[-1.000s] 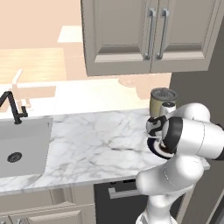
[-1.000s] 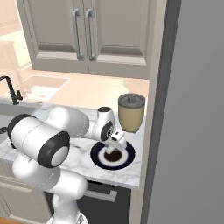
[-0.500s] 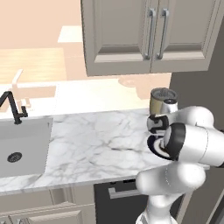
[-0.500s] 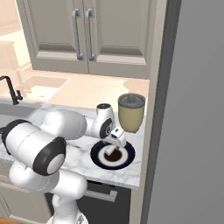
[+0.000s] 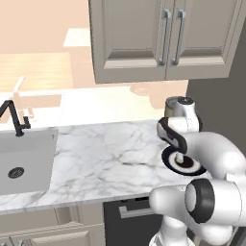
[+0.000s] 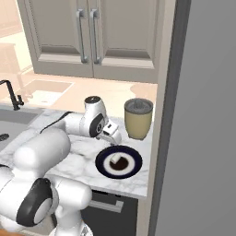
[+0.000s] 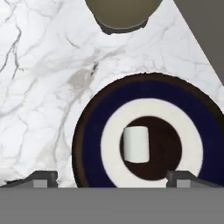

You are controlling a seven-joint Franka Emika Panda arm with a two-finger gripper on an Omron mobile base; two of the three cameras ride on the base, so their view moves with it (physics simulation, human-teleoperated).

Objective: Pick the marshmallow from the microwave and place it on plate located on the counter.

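Left base view: the gripper (image 5: 179,154) hangs just above the round navy plate (image 5: 169,162) on the veined white counter (image 5: 96,158); a tan lidded jar (image 5: 173,106) stands behind.

Right base view: the marshmallow (image 6: 115,162), a small white cylinder, lies on the plate's brown centre, below the gripper.

Hand view: the marshmallow lies free between the spread fingertips (image 7: 41,177), which touch nothing; glossy plate, pale ring.

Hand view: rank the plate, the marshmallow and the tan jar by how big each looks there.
1. plate, largest.
2. tan jar, though cut off by the frame's top edge, so its full size is unsure.
3. marshmallow, smallest, lying on the plate's centre.
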